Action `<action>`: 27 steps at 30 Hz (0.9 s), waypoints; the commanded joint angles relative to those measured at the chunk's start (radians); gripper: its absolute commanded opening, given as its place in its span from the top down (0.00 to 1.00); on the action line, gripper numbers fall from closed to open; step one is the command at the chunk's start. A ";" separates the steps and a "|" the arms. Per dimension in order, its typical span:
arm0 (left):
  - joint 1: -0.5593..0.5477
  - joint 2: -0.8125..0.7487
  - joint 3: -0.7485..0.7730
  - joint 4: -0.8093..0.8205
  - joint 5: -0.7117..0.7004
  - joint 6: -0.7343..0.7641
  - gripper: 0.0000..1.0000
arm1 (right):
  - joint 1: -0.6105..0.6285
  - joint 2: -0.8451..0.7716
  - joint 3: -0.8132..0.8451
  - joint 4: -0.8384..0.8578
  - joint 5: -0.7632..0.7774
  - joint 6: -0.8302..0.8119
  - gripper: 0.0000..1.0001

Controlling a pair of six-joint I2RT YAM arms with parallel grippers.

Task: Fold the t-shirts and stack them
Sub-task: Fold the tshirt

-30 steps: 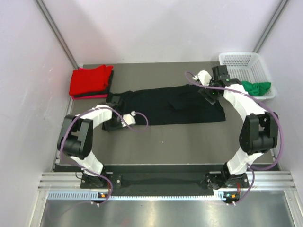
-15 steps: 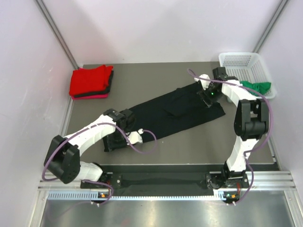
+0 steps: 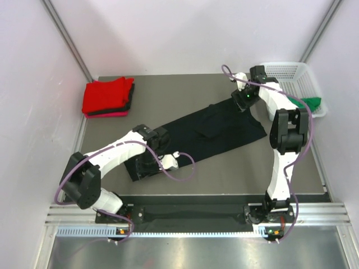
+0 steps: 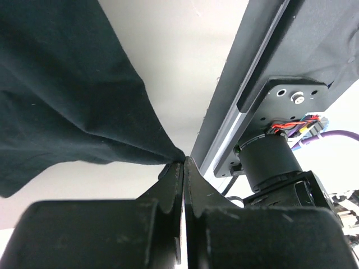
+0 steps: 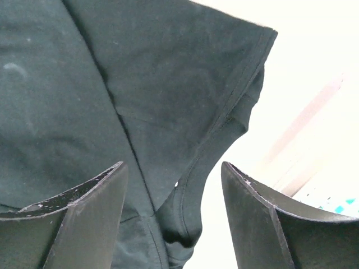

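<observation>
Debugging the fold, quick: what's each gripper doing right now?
Left gripper: closed, pinching an edge of the black t-shirt.
Right gripper: open, holding nothing, above that shirt.

Your black t-shirt (image 3: pixel 224 134) is matt, soft cloth with a stitched hem; the red t-shirt (image 3: pixel 105 95) is the same dull cloth. The bench (image 3: pixel 185 89) looks smooth and matt. The basket (image 3: pixel 283 72) is white plastic mesh. Your right end effector (image 5: pixel 173 168) has matt black fingers (image 5: pixel 84 216), faintly speckled.
</observation>
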 commanded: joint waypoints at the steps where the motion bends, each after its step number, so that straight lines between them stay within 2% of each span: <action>1: -0.009 0.010 0.059 -0.179 0.039 -0.001 1.00 | -0.001 0.031 0.051 -0.048 0.016 0.018 0.32; 7: -0.010 0.018 0.071 -0.170 0.032 -0.008 1.00 | -0.001 0.053 0.068 -0.075 0.002 0.044 0.30; 16: -0.010 0.011 0.068 -0.164 0.010 -0.013 1.00 | -0.009 -0.028 -0.059 -0.054 -0.010 0.050 0.28; 27: -0.010 0.002 0.059 -0.162 0.009 -0.018 1.00 | -0.021 -0.027 -0.098 -0.023 0.016 0.067 0.28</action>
